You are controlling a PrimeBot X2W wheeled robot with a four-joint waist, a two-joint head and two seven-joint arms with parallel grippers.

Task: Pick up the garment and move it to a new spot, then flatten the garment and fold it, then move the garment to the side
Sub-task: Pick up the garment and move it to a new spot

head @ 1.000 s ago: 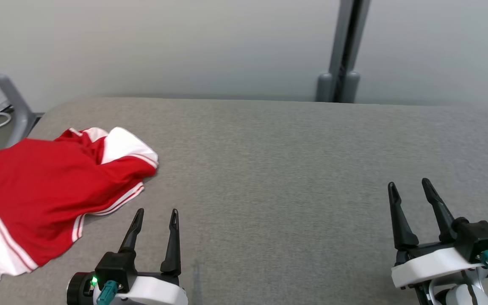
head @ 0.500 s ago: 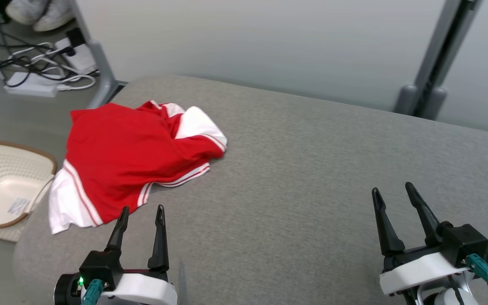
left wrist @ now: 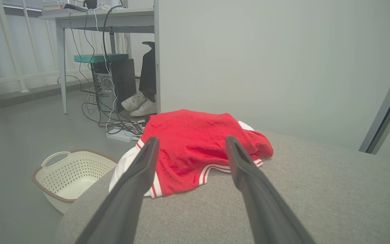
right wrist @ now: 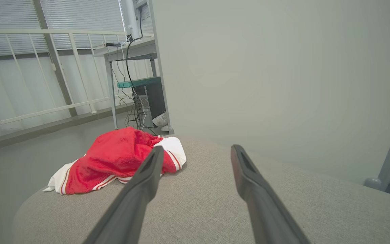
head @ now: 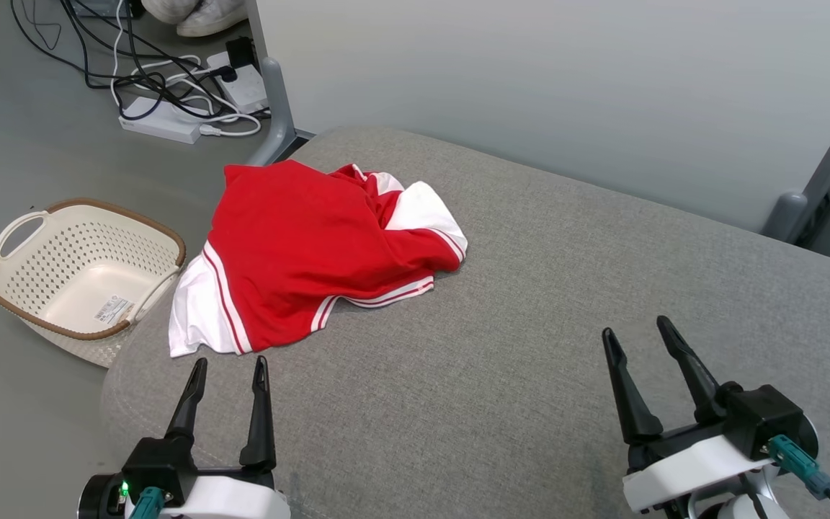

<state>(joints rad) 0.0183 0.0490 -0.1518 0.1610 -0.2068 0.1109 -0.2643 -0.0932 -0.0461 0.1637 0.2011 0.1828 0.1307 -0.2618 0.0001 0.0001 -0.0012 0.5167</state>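
Note:
The garment [head: 307, 252] is a red shirt with white, red-striped sleeves, lying crumpled near the left end of the grey padded table [head: 530, 346]. The left wrist view has the garment [left wrist: 195, 145] just beyond the fingertips; the right wrist view has the garment [right wrist: 117, 159] further off to the left. My left gripper [head: 229, 366] hovers open just short of the garment's near hem, nothing between its fingers. Far to the right, my right gripper [head: 635, 334] is open and empty above bare table.
A cream perforated basket [head: 80, 270] sits on the floor left of the table end. Cables and a power strip [head: 170, 108] lie on the floor behind it, near a desk leg [head: 274, 101]. A grey partition wall and post [head: 818, 209] back the table.
The head camera has swung to the left, bringing the basket, the floor cables and the table's left end into view. The garment lies as before; both grippers stay open.

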